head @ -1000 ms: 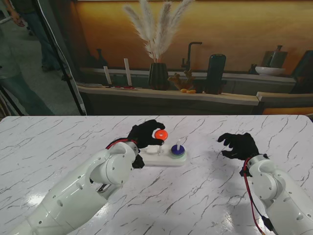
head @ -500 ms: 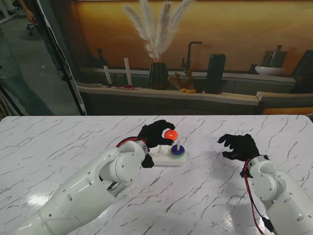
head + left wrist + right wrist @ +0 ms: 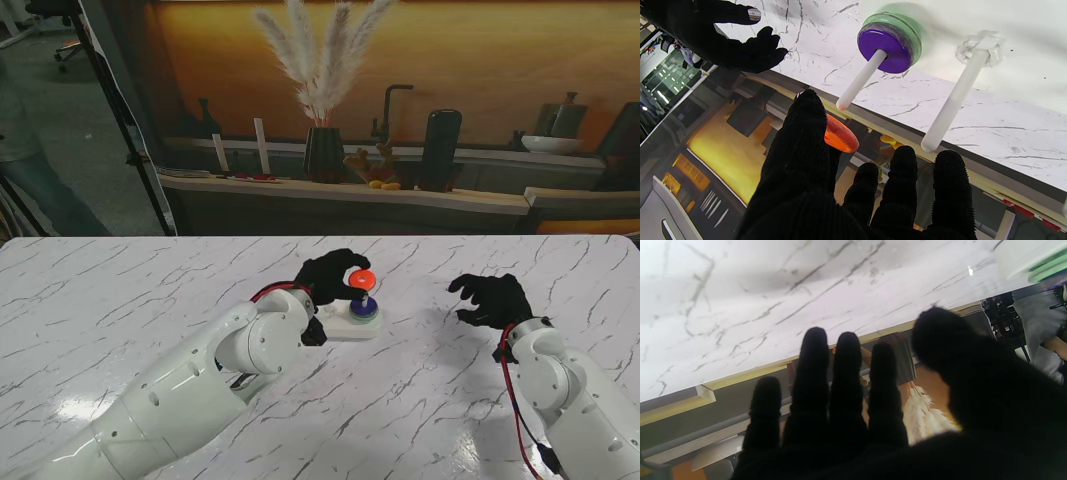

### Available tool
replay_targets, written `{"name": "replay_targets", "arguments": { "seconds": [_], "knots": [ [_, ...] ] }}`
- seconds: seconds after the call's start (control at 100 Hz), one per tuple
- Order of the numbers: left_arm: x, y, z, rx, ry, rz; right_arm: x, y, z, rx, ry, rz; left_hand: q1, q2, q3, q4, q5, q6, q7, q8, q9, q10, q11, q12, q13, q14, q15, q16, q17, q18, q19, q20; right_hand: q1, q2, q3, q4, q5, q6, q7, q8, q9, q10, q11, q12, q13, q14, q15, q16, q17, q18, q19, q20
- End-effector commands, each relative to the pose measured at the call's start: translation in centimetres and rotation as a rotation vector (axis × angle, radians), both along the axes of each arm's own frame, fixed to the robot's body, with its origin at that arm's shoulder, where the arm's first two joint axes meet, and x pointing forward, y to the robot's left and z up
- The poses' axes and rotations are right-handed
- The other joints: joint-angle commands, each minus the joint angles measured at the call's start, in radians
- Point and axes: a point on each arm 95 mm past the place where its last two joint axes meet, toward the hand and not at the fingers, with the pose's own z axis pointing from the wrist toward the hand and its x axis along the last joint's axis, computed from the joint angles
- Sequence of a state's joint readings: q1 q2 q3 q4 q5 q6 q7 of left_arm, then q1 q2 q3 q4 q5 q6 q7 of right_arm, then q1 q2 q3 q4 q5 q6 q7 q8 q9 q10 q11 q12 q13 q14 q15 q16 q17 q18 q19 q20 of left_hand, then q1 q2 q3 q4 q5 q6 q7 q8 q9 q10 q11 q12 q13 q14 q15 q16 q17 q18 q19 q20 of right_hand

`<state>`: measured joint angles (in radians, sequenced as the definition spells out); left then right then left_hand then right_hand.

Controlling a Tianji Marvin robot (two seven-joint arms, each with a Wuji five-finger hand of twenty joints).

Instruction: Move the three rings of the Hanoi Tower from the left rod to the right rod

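Stand view: my left hand (image 3: 330,277) pinches the orange ring (image 3: 361,279) just over the right rod (image 3: 365,298), at about three o'clock from the palm. The purple ring (image 3: 364,307) sits on a green ring (image 3: 913,30) at that rod's foot. My right hand (image 3: 490,298) hovers at three o'clock, well apart, fingers spread and holding nothing.

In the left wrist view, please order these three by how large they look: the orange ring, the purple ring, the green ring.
1. Green ring, wider than the purple one resting on it.
2. Purple ring.
3. Orange ring, though the left hand hides part of it and it is nearer the camera, so its rank is unsure.
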<state>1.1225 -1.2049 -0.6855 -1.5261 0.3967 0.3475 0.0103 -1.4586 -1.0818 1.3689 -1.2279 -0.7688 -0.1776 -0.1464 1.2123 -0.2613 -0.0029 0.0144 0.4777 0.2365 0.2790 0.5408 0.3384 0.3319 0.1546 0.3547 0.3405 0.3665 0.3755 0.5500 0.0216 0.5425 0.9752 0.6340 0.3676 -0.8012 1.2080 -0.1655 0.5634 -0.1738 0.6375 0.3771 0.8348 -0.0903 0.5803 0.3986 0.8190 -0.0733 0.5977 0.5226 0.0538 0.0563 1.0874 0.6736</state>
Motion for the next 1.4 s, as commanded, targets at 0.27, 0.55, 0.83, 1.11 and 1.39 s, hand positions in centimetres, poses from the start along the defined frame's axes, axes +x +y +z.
{"name": "replay_targets", "arguments": {
  "seconds": [0.27, 0.55, 0.83, 1.11, 1.39],
  "knots": [
    [-0.4, -1.1, -0.5, -0.012, 0.022, -0.036, -0.3, 0.0, -0.6, 0.002, 0.014, -0.007, 0.065, 0.060, 0.021, -0.005, 0.047, -0.026, 0.047, 0.035, 0.011, 0.007, -0.010, -0.005, 0.021, 0.007, 0.015, 0.010, -0.006, 0.040, 0.043, 0.005, 0.015, 0.003, 0.010, 0.048, 0.012, 0.013, 0.017, 0.007, 0.012, -0.010, 0.020, 0.008, 0.010, -0.009, 0.026, 0.009, -0.008, 0.307, 0.019, 0.015],
    [-0.6, -1.3, -1.0, -0.018, 0.039, -0.037, -0.4, -0.1, -0.7, 0.000, 0.017, -0.010, 0.064, 0.061, 0.021, -0.005, 0.047, -0.025, 0.047, 0.035, 0.011, 0.008, -0.011, -0.005, 0.021, 0.007, 0.015, 0.011, -0.006, 0.040, 0.042, 0.005, 0.015, 0.003, 0.011, 0.048, 0.012, 0.013, 0.017, 0.006, 0.013, -0.011, 0.021, 0.008, 0.010, -0.008, 0.026, 0.009, -0.007, 0.307, 0.019, 0.015],
    [-0.4, -1.4, -1.1, -0.016, 0.041, -0.039, -0.4, -0.3, -0.7, -0.003, 0.019, -0.010, 0.066, 0.060, 0.021, -0.005, 0.046, -0.025, 0.047, 0.035, 0.010, 0.007, -0.011, -0.004, 0.021, 0.007, 0.017, 0.012, -0.003, 0.040, 0.045, 0.006, 0.015, 0.003, 0.011, 0.048, 0.012, 0.012, 0.017, 0.006, 0.013, -0.012, 0.021, 0.008, 0.009, -0.008, 0.026, 0.009, -0.008, 0.306, 0.019, 0.015],
    [-0.3, -1.4, -1.5, -0.004, 0.042, -0.040, -0.5, -0.3, -0.8, -0.003, 0.022, -0.008, 0.065, 0.061, 0.021, -0.004, 0.045, -0.026, 0.046, 0.034, 0.010, 0.006, -0.010, -0.004, 0.020, 0.007, 0.017, 0.012, -0.003, 0.040, 0.046, 0.008, 0.015, 0.004, 0.010, 0.048, 0.013, 0.013, 0.017, 0.006, 0.013, -0.012, 0.021, 0.008, 0.010, -0.008, 0.026, 0.009, -0.008, 0.307, 0.020, 0.015],
    [-0.3, -1.5, -1.7, -0.001, 0.045, -0.042, -0.5, -0.4, -0.8, -0.006, 0.021, -0.009, 0.064, 0.062, 0.021, -0.004, 0.044, -0.025, 0.047, 0.034, 0.011, 0.007, -0.008, -0.004, 0.022, 0.006, 0.019, 0.012, -0.002, 0.040, 0.049, 0.010, 0.016, 0.003, 0.011, 0.048, 0.013, 0.013, 0.017, 0.006, 0.014, -0.012, 0.021, 0.008, 0.010, -0.008, 0.026, 0.009, -0.008, 0.308, 0.019, 0.015]
  ]
}}
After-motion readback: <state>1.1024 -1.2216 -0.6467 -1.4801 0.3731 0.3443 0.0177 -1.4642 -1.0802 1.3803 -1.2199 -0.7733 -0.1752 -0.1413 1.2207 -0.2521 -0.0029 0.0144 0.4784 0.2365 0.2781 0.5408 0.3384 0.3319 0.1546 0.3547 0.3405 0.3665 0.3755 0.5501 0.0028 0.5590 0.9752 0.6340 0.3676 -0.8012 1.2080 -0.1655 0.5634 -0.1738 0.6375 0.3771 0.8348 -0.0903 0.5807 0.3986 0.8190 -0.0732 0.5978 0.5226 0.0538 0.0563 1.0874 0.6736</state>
